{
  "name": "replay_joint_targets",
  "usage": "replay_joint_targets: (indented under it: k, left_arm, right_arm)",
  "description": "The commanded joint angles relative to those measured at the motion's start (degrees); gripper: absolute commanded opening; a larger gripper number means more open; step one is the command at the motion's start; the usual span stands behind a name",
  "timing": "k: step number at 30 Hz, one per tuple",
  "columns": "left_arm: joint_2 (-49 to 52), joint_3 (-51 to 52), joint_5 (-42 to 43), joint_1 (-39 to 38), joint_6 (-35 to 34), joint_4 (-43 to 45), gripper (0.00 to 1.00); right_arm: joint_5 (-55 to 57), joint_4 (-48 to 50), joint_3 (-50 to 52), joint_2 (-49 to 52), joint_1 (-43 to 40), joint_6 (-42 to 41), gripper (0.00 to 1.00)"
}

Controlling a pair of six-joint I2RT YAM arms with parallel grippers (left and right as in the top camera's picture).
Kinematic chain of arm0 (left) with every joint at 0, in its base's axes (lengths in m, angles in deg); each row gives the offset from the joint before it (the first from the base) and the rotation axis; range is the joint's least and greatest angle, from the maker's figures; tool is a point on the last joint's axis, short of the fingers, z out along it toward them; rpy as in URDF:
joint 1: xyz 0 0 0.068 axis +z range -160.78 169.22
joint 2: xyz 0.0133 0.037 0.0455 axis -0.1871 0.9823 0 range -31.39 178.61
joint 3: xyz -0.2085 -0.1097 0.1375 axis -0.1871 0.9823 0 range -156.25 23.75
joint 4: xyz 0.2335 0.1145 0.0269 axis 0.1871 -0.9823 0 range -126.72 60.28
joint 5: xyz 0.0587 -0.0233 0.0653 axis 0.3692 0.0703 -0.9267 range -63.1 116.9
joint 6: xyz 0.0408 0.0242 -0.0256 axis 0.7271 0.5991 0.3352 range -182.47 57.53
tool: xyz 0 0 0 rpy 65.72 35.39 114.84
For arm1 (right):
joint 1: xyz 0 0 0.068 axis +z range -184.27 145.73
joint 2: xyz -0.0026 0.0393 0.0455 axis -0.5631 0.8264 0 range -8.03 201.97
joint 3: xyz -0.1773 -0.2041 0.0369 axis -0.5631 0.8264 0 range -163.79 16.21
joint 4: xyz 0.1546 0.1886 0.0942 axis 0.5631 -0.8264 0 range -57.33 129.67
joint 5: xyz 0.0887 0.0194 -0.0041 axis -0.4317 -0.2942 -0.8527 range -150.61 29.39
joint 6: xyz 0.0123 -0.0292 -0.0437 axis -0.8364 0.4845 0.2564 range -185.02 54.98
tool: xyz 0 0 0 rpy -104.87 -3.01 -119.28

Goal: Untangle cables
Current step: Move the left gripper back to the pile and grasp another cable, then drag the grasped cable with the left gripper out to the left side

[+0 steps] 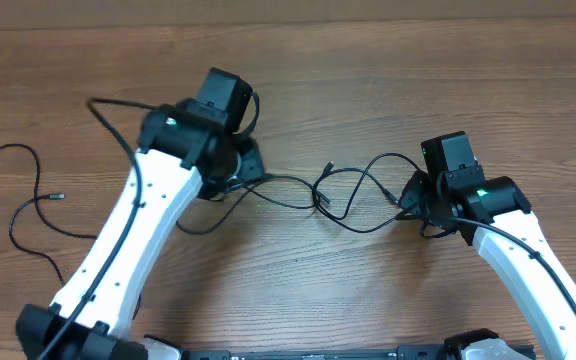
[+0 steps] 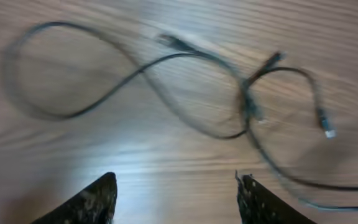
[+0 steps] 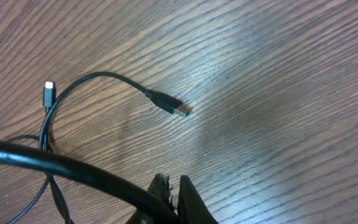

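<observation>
Two items must be told apart on the brown wood-grain surface [image 1: 388, 70]: a loose thin black cord [image 1: 14, 225] at far left and a crossed cluster of thin black cables [image 1: 320, 192] at centre.

1. Loose cord. It lies in open bends, well apart from the cluster, with a small plug at each visible end. It appears already free, so leave it alone.

2. Left claw [image 2: 176, 180]. It is released: the jaws stand wide apart with nothing between them, above bare wood just beside the cluster's left loops. The left wrist view is blurred, so it does not show which strand lies on top at each crossing.

3. Cluster. The strands cross near the middle and several plug ends stick out.

4. Right claw [image 3: 173, 183]. It is clenched, with the jaws pressed together, at the right end of the cluster. A thick dark strand [image 3: 55, 163] runs up to the jaws, but whether it is pinched there cannot be told. A silver-tipped flat plug [image 3: 174, 107] and a small white-tipped plug [image 3: 48, 88] lie free beyond it.

Procedure, as judged: bring the left claw down over one single strand close to a crossing, not over two at once. Close it fully before pulling. Draw the strand sideways, low and slowly, away from the right claw. Feed plug ends back through the loops and do not tighten them.

Containers: none is in view. The cables rest directly on the surface, except where one is raised at the right claw.
</observation>
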Motion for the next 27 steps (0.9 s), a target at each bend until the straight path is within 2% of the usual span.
replay_joint_targets:
  k: [1,4,7,17,19,23,24,27]
  left_arm:
    - [1.5,7.6,10.8,0.0,-5.5,9.2,0.6]
    - [3.3,11.7,10.5,0.0,-9.7,14.4,0.57]
    - [6.1,13.4,10.7,0.0,-11.8,16.0,0.56]
    - [15.9,13.6,12.8,-0.1,-12.5,20.4,0.53]
    - [17.0,13.6,13.3,0.0,-12.4,21.2,0.4]
    - [16.9,12.8,13.2,1.0,-11.9,21.6,0.08]
    - [16.7,12.2,13.2,1.6,-11.5,21.6,0.04]
    - [15.6,9.7,13.0,3.9,-9.9,20.7,0.04]
  right_arm:
    - [0.7,0.1,-0.8,-0.7,-0.2,0.2,0.04]
    - [0.7,0.1,-0.8,-0.7,-0.2,0.2,0.04]
    - [0.7,0.1,-0.8,-0.7,-0.2,0.2,0.04]
    - [0.7,0.1,-0.8,-0.7,-0.2,0.2,0.04]
    - [0.7,0.1,-0.8,-0.7,-0.2,0.2,0.04]
    - [0.7,-0.2,-0.8,-0.7,-0.2,0.2,0.04]
    - [0.7,-0.3,-0.8,-0.7,-0.2,0.2,0.04]
    - [0.7,-0.3,-0.8,-0.7,-0.2,0.2,0.04]
